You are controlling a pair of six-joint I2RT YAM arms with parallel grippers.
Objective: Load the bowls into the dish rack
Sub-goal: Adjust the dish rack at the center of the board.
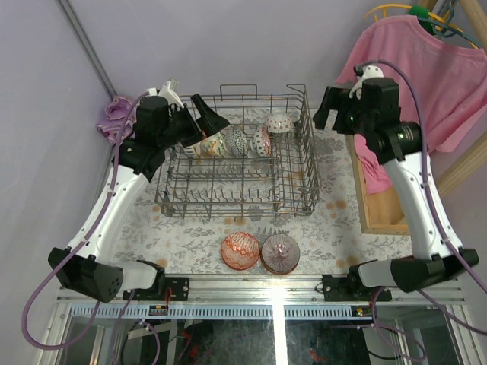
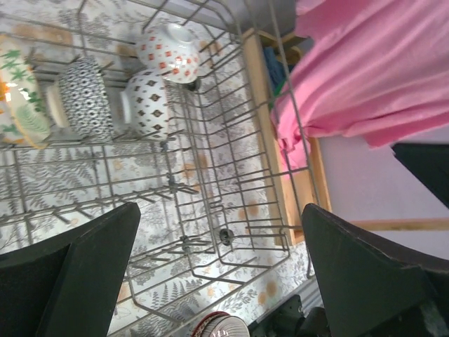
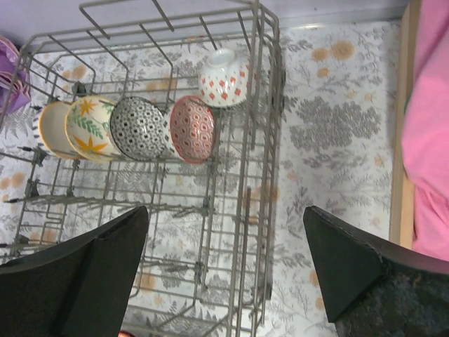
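Observation:
The grey wire dish rack [image 1: 237, 207] stands mid-table. Along its back row several bowls stand on edge: an orange-green floral one [image 1: 209, 144], a black-patterned one [image 1: 237, 141] and a red-pink one [image 1: 262, 141]. A white bowl with red diamonds [image 1: 279, 123] lies upside down behind them. Two more bowls, red [image 1: 241, 250] and dark pink [image 1: 281, 253], sit on the table in front of the rack. My left gripper [image 1: 190, 106] hovers open over the rack's back-left corner, holding nothing. My right gripper [image 1: 338, 103] hangs open just beyond the rack's back-right corner, also with nothing in it.
A pink shirt [image 1: 426, 68] hangs at the right over a wooden box [image 1: 380, 205]. A purple cloth [image 1: 118, 114] lies at the back left by the wall. The rack's front rows of tines [image 3: 175, 210] hold nothing.

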